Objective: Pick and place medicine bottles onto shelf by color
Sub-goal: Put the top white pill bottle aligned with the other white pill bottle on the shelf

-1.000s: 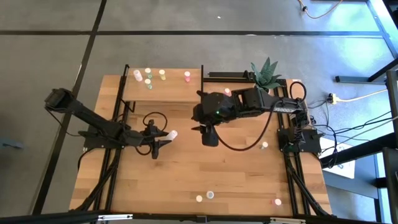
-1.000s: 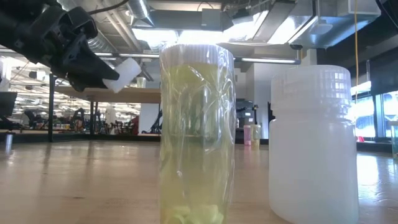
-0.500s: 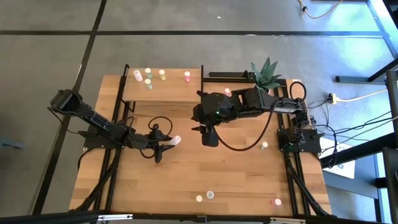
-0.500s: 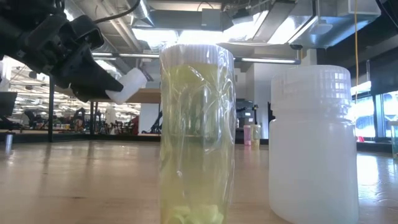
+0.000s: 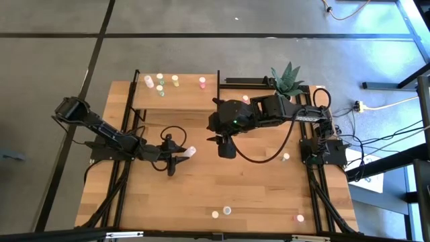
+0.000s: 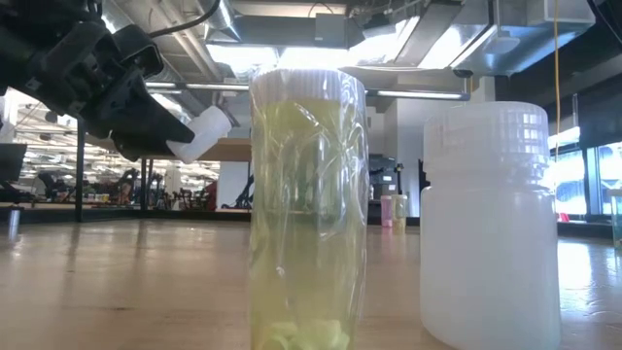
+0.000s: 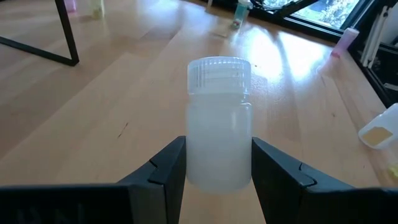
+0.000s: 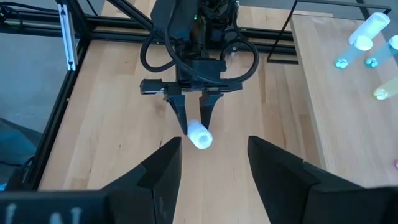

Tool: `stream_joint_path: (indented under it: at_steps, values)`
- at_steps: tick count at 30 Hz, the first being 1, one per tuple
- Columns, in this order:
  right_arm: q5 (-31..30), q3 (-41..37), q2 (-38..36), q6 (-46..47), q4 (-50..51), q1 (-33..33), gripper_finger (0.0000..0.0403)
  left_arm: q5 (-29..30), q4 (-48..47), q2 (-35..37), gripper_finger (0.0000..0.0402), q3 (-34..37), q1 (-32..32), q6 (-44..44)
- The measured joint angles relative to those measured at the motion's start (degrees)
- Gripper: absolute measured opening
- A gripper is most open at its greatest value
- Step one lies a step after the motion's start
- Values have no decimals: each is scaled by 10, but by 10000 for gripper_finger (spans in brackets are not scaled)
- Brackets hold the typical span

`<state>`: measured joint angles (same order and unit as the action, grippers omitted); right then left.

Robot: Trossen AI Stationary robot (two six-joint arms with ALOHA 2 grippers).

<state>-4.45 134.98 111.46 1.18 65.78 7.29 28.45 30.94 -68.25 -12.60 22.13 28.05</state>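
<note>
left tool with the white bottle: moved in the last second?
Yes. In the high view the left tool, shut on the white bottle, sits further from the shelf, toward the table's near edge. The right tool waits mid-table.

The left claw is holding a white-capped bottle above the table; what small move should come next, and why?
Probably lower it to the tabletop. The left claw grips the white-capped bottle in the air over the tabletop, apart from the shelf, where other bottles already stand. The right claw, open, hangs mid-table.
</note>
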Motion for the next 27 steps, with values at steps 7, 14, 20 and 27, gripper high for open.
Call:
stream_joint_path:
  at_steps: [7, 14, 20, 27]
  values:
    - [0, 0, 0, 0, 0, 0, 186, 31, 0, 0, 149, 0, 0, -2]
    - [0, 0, 0, 0, 0, 0, 186, 36, 26, -28, 150, 0, 0, -20]
    - [0, 0, 0, 0, 0, 0, 186, 40, 122, -92, 150, 0, -6, -43]
    - [0, 0, 0, 0, 0, 0, 186, 38, 245, -184, 150, 0, -14, -43]
